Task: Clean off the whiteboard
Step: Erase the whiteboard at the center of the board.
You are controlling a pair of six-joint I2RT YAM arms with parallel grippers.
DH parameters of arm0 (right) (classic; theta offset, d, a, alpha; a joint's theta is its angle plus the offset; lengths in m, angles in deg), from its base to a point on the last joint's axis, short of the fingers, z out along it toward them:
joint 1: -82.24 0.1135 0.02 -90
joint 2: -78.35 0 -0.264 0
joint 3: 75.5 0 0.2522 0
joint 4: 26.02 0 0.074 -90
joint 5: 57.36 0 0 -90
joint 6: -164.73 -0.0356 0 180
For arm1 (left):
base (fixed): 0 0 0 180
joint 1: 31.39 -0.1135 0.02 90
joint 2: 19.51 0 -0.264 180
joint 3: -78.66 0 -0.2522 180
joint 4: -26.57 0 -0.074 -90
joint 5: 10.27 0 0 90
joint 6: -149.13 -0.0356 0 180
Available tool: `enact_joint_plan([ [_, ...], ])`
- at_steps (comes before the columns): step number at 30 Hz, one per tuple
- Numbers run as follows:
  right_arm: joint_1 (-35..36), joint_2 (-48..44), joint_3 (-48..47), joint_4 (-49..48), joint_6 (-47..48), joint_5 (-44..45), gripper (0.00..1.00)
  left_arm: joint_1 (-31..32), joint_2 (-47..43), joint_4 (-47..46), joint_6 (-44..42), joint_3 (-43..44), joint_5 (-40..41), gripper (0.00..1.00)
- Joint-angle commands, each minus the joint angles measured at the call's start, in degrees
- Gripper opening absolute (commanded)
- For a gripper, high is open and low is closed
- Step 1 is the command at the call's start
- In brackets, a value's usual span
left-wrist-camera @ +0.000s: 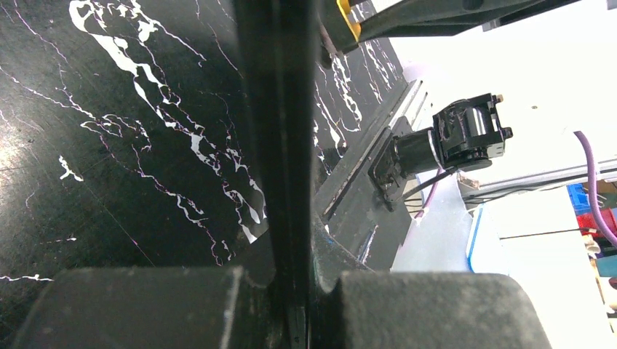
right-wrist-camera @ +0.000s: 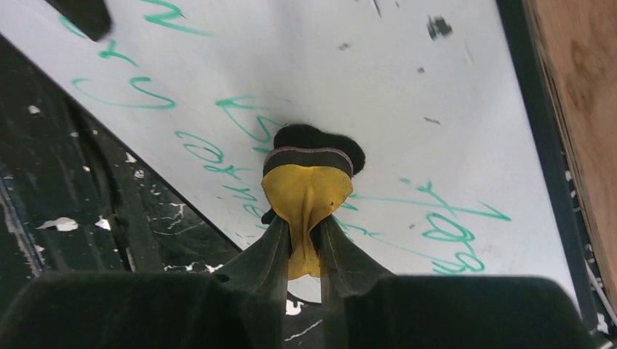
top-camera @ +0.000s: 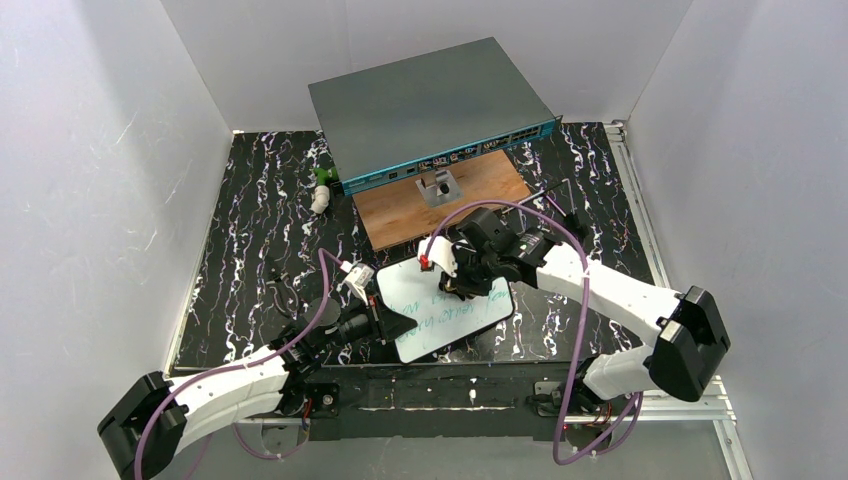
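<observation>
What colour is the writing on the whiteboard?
Green; the writing on the whiteboard shows best in the right wrist view.

2 white arms reach inward from the near edge. The left arm lies low, and the left gripper (top-camera: 388, 322) is clamped on the whiteboard (top-camera: 450, 320) rim. The right arm bends at the elbow, and the right gripper (right-wrist-camera: 305, 240) points down, pinching a yellow eraser (right-wrist-camera: 307, 185).

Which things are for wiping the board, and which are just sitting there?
For the job: whiteboard, eraser in the right gripper, left gripper pinching the whiteboard's edge.
Just lying about: grey box, wooden board, metal bracket, small white-green object.
</observation>
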Motion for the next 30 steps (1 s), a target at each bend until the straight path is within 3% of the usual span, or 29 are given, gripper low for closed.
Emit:
enact_joint_plan([
  [1,0.9,0.0,-4.3,1.2,0.1,-5.9,0.01,0.5,-0.2,-2.1,-1.8,1.1,-1.7,0.0],
  [12,-2.2,1.5,-5.9,-4.8,-4.3,7.9,0.01,0.5,1.4,-2.8,-1.6,1.5,-1.8,0.0],
  [17,-2.9,-0.7,-3.4,-3.5,-1.5,5.6,0.01,0.5,0.8,-2.5,-1.6,1.4,-1.5,0.0],
  [22,-2.5,-0.6,-2.8,2.1,2.9,-6.0,0.01,0.5,0.3,-2.9,-1.3,0.8,-1.3,0.0],
  [27,-1.5,1.1,-5.2,3.2,1.7,-6.9,0.01,0.5,-0.6,-2.3,-1.4,0.8,-1.3,0.0],
  [30,-1.4,1.8,-7.1,-0.3,-2.4,-1.3,0.01,0.5,-0.8,-2.2,-1.4,0.8,-1.3,0.0],
])
